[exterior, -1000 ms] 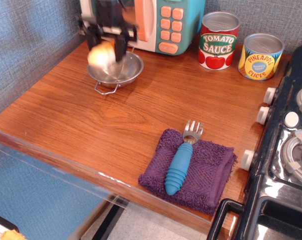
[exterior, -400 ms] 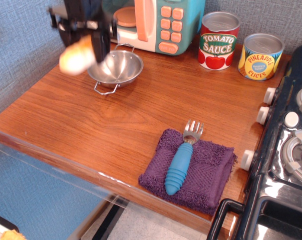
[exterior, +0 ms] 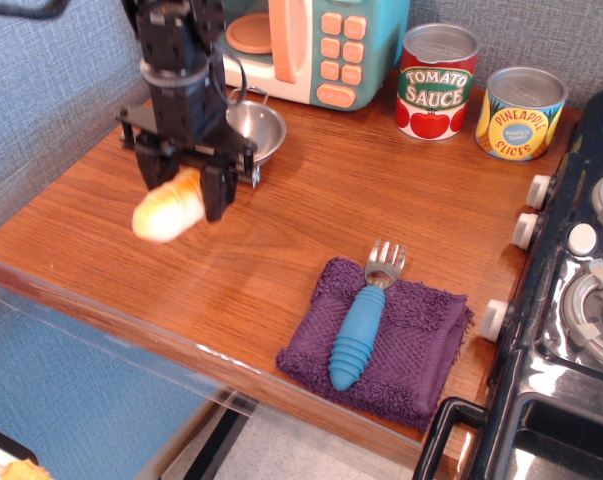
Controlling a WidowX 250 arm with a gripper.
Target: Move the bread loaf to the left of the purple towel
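My black gripper [exterior: 186, 185] pinches one end of the pale yellow plastic bread loaf [exterior: 168, 210]; I fear it slips out short of the dark purple terry towel [exterior: 411, 345].

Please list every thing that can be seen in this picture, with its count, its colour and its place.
bread loaf: 1, pale yellow and tan, held in the air above the left part of the table
purple towel: 1, dark purple, near the front edge, by the stove
fork: 1, blue handle with silver tines, lying on the towel
metal bowl: 1, silver, at the back left, partly hidden by the arm
toy microwave: 1, teal, white and orange, back edge
tomato sauce can: 1, red label, back right
pineapple slices can: 1, yellow and blue label, right of the tomato can
toy stove: 1, black, right edge
table: 1, brown wood
gripper: 1, black, shut on the loaf
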